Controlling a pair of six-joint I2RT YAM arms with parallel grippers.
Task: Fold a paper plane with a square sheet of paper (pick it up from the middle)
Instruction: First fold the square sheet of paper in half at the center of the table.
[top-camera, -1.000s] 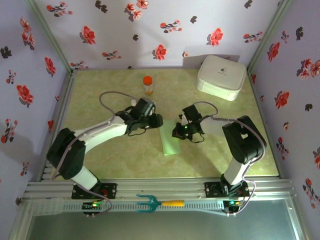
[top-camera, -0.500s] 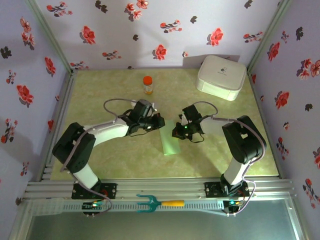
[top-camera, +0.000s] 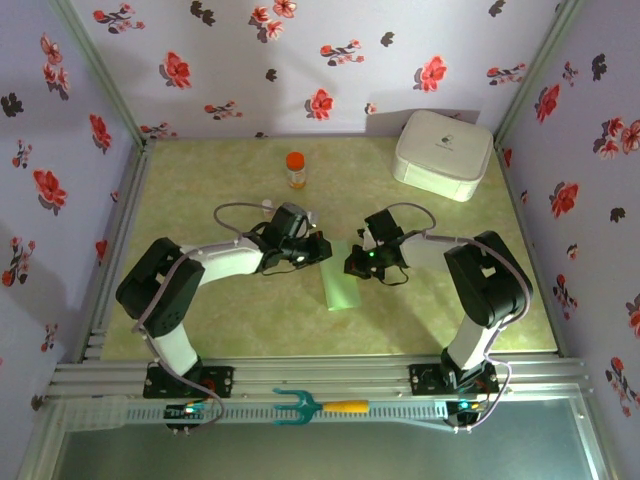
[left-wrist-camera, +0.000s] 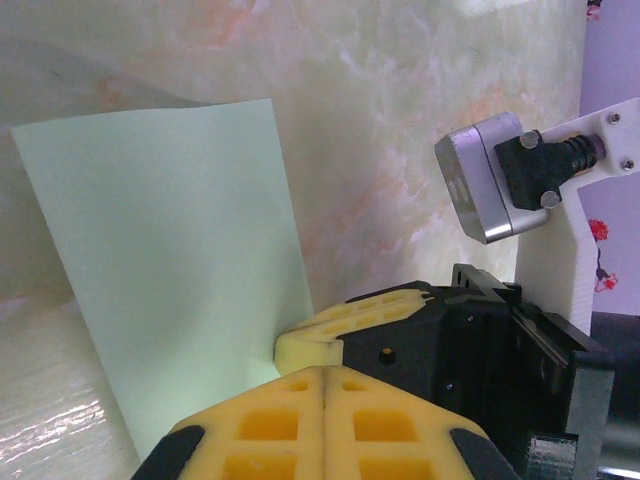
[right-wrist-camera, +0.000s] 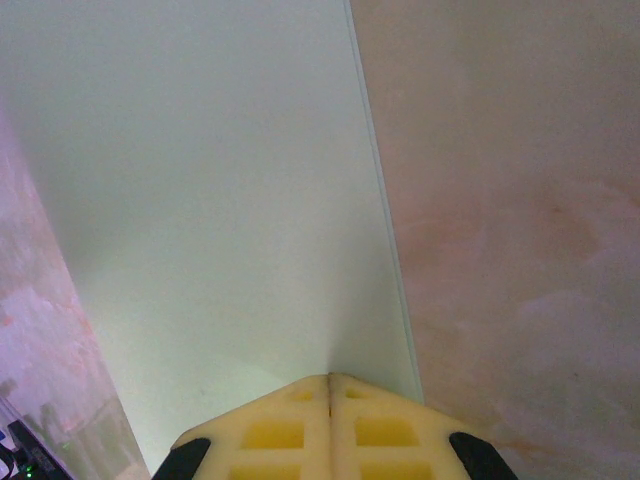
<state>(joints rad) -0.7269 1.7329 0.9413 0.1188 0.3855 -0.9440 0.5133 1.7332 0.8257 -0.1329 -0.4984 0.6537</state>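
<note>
Left pincer (top-camera: 324, 250) and right pincer (top-camera: 352, 264), both fully closed, tips against far end of the square sheet of paper (top-camera: 342, 288).

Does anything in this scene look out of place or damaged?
Only the teal fork-shaped tool looks out of place: it lies on the front rail between the arm bases, off the table. The green paper shows no tear.

We see three walls (top-camera: 320, 60) papered in pale lavender, scattered with red and dark flowers. Silver metal posts (top-camera: 95, 70) run up the back corners. The worktop (top-camera: 250, 320) is a glossy, marbled yellow-green surface with faint pink veining, evenly lit and showing soft reflections. Along its near edge we find ribbed aluminium rails (top-camera: 320, 378).
</note>
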